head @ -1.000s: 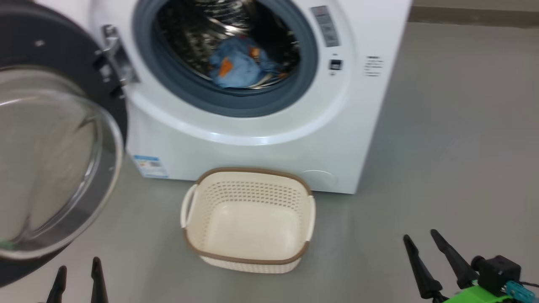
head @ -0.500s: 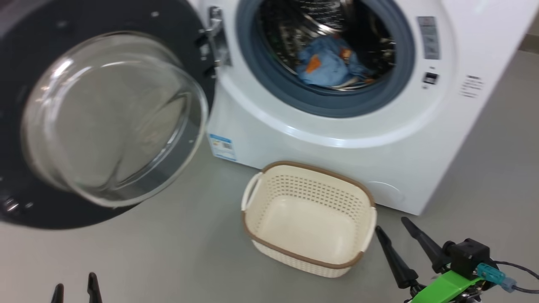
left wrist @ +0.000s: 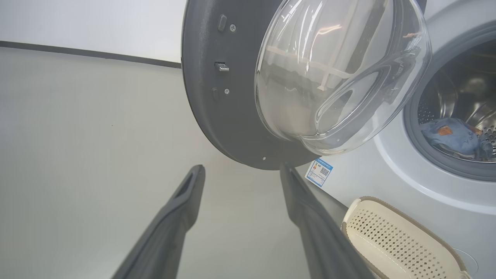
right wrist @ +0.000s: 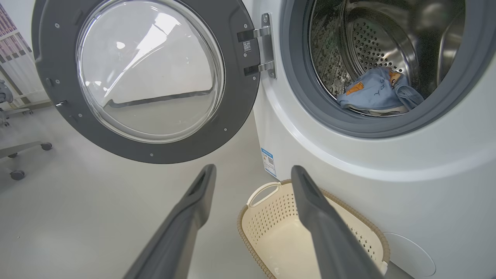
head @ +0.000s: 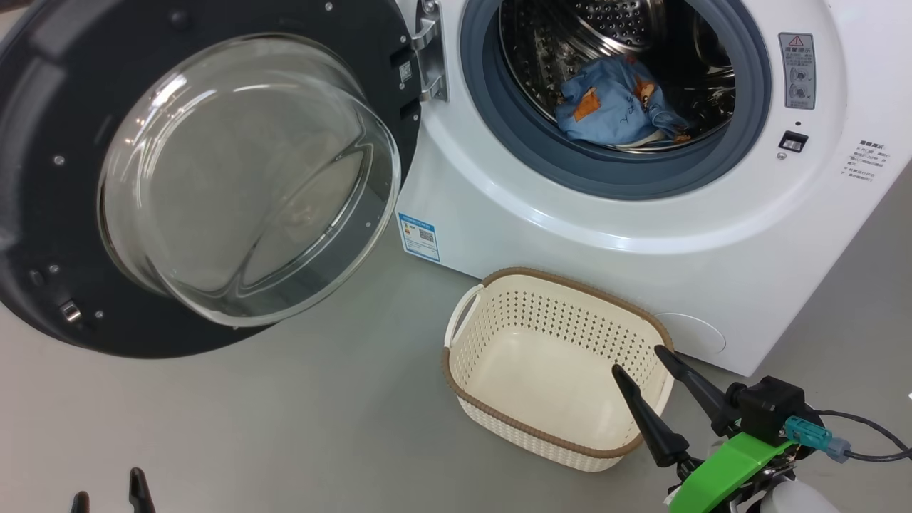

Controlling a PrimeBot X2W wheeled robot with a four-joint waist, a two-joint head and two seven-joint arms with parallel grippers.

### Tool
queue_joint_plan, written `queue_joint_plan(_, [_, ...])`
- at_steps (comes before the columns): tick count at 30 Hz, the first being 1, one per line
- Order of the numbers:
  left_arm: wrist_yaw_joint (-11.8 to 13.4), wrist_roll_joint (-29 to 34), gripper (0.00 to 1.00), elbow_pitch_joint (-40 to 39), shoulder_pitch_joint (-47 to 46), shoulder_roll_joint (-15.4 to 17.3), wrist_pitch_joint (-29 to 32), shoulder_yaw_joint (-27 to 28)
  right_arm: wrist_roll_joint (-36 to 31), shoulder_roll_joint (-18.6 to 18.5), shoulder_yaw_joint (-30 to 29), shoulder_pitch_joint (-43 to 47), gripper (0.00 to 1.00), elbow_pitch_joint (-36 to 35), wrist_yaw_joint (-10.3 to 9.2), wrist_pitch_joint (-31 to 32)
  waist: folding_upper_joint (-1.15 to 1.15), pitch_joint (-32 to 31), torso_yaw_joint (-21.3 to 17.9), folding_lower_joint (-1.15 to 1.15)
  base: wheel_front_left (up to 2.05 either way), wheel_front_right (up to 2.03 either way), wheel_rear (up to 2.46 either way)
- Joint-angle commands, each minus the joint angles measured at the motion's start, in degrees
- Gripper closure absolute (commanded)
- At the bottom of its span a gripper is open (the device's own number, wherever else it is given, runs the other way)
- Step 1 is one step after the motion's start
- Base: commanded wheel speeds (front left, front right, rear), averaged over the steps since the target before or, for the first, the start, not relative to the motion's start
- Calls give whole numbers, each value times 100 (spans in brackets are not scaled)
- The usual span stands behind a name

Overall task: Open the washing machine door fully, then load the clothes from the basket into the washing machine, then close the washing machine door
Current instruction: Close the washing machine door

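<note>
Head view: we see the washing machine door [head: 43,178] swung wide; the clothes [head: 613,107] lie inside the washing machine [head: 570,228]; our left gripper [head: 107,484] and right gripper [head: 638,359] both gape wide.

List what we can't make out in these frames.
Clothes, head view: bunched, folds hide whether one garment or two.
Left gripper, head view: bottom edge cuts off all but the fingertips.
Warning label, head view: print too small to read.
Basket, right wrist view: the right gripper hides part of its floor.
</note>
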Motion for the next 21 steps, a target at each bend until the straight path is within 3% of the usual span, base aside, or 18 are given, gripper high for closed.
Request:
queue_joint_plan(1, [48,-21,0,-190,-45,61,-37,173,46,-64,124,-169,0,-109,16,-28,0,-6,-1,0,0,0,0])
queue_joint_plan(4, [-3,-144,1,-286,-70,61,-37,179,58,-62,120,-170,0,-108,16,-28,0,-4,-3,0,0,0,0])
queue_joint_plan(5, [-44,-170,51,-342,-91,61,-37,198,58,-57,105,-161,0,-110,16,-28,0,-1,-4,0,0,0,0])
queue_joint_plan(6, [-89,-227,70,-403,-126,61,-37,239,55,-51,85,-146,0,-116,16,-28,0,5,-5,0,0,0,0])
queue_joint_plan(7, [-144,-287,100,-465,-182,61,-37,303,51,-48,62,-124,0,-125,16,-28,0,18,-5,0,0,0,0])
queue_joint_plan(12, [-395,-510,100,-911,-721,175,-37,839,0,-59,-111,22,0,-176,16,-28,0,98,-13,0,0,0,0])
queue_joint_plan(16, [-444,-779,100,-1082,-1415,859,-37,1038,-44,-84,-286,157,0,-220,16,-28,0,161,-32,0,0,0,0])
queue_joint_plan(17, [-447,-1228,100,-1018,-1834,1309,-37,1032,-68,-87,-376,225,0,-258,16,-28,0,183,-43,0,0,0,0])
queue_joint_plan(21, [-449,-2277,100,-634,-2654,2166,-37,999,-123,-88,-534,359,0,-340,16,-28,0,238,-67,0,0,0,0])
